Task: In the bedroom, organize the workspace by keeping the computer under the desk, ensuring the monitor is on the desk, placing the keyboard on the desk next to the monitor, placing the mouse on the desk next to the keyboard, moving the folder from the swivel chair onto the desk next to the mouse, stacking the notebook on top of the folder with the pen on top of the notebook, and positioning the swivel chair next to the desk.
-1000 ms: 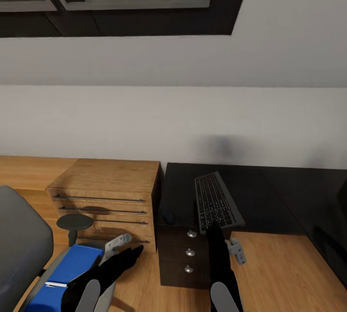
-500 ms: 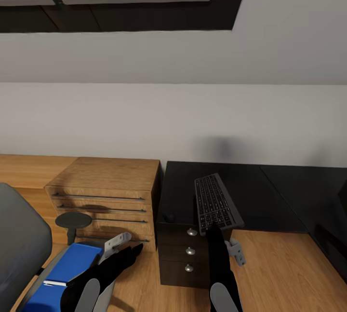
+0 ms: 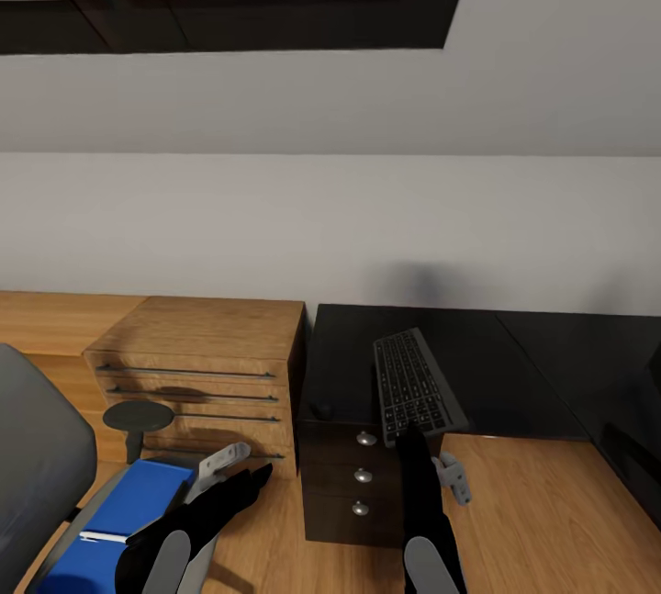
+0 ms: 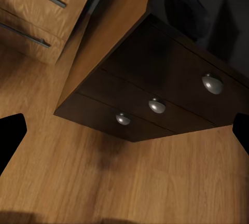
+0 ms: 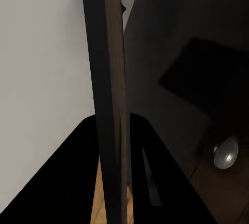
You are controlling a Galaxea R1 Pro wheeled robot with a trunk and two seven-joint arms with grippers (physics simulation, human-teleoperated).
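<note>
Two arms are reaching forward in the head view, and the right gripper [image 3: 410,436] is clamping the near short end of the keyboard [image 3: 415,386], its fingers [image 5: 155,182] pressing on either side of the thin dark slab seen edge-on from the right wrist. That keyboard is lying over the black desk [image 3: 477,374], long axis running away from the robot toward the wall, far end swung slightly left, near end jutting past the desk's front edge; its key legends are too small to read. Below it, the dark drawer unit [image 3: 358,484] is showing three round metal knobs, no lettering on them. Lower left, the left gripper [image 3: 255,476] is hanging with its jaws spread wide, nothing between them. Beside it, the blue folder [image 3: 110,525] is lying flat on the swivel chair [image 3: 37,465], a white pen on it. An oak drawer chest [image 3: 207,364] is standing left of the desk.
</note>
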